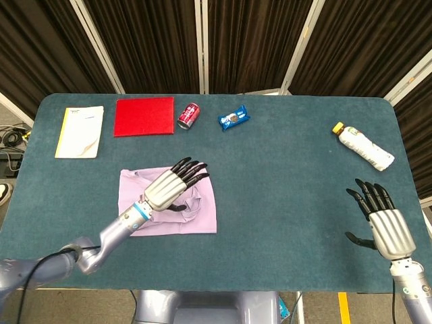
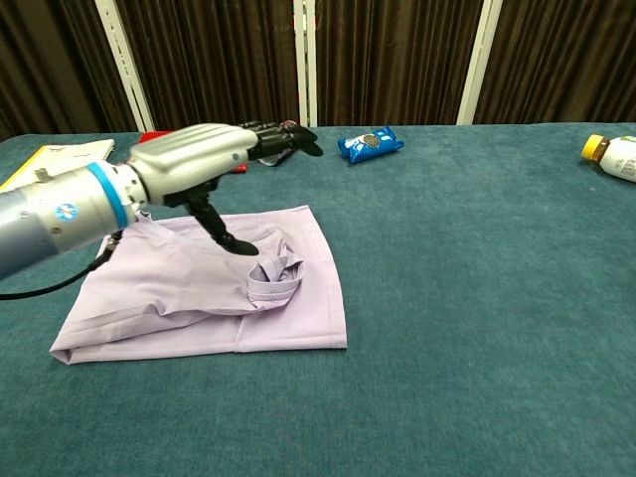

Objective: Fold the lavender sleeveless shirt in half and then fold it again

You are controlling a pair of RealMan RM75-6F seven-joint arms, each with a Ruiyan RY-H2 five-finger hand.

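Note:
The lavender sleeveless shirt (image 1: 202, 219) (image 2: 189, 298) lies folded on the teal table, left of centre, with a bunched collar fold near its right side. My left hand (image 1: 169, 187) (image 2: 199, 159) hovers above the shirt, fingers spread and holding nothing. Its thumb points down toward the cloth without touching it. My right hand (image 1: 385, 226) stays at the table's right front edge with its fingers apart, empty; the chest view does not show it.
At the back lie a red board (image 1: 144, 116), a soda can (image 1: 188, 115) on its side, and a blue snack pack (image 1: 233, 118) (image 2: 370, 144). A yellow-edged notebook (image 1: 79, 131) sits far left. A white bottle (image 1: 362, 146) lies at the right.

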